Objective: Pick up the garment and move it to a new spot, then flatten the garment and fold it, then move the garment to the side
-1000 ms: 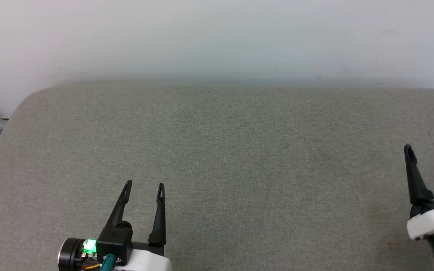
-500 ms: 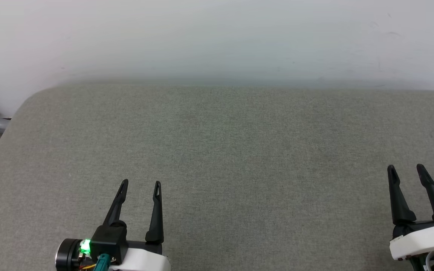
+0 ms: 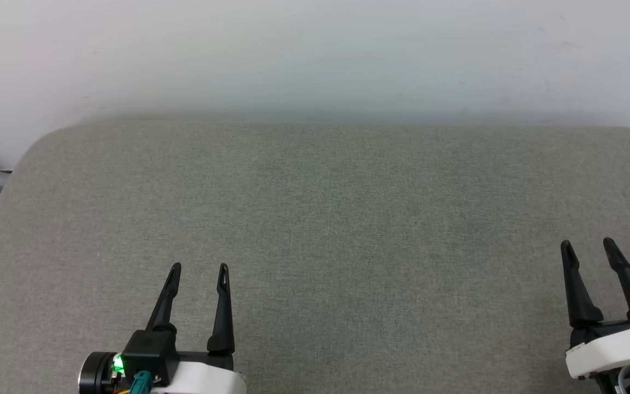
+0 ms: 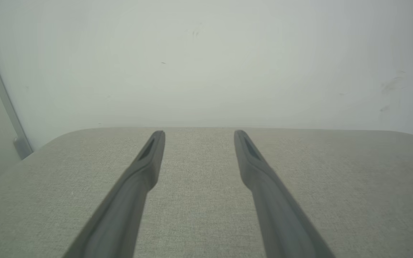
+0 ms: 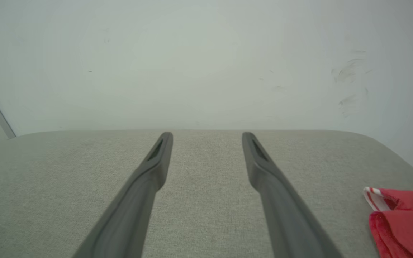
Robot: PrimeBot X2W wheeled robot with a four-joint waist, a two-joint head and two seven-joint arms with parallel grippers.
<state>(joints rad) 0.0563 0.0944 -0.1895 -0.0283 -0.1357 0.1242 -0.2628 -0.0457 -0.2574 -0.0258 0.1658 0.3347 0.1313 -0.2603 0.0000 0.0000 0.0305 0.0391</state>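
**Fig. Both arms over the table, fingers fwd.**

- **Left gripper** (image 3: 199, 268): fingers set moderately wide apart, nothing btw. them. Only bare grey table (image 3: 315, 208) lies ahead of the tips, then the white wall (image 3: 315, 54).
- **Right gripper** (image 3: 587, 243): same spread, also empty. Tips point at bare table.
- **Shirt** (image 5: 402, 224): lies on the table off the outer side of the right gripper's right-hand finger, approx. level w/ that finger's mid-length and clear of it. It is well apart from the left gripper's fingers. Only a red corner w/ striped trim (image 5: 373, 197) is in view. The cloth looks doubled over itself, but whether it is neatly folded cannot be told.

**Step (judged):** not settled. The layout fits two stages: a shirt lying at the table's side awaiting pick-up, or a shirt folded and set aside w/ both arms drawn clear.

**Next move (judged):** depends on which stage holds. Either way, no cloth sits btw. either pair of fingers. Any grasp would fall to the right gripper as the nearer one, and it would need to swing outward, since the shirt lies beside its fingers and not ahead of them.
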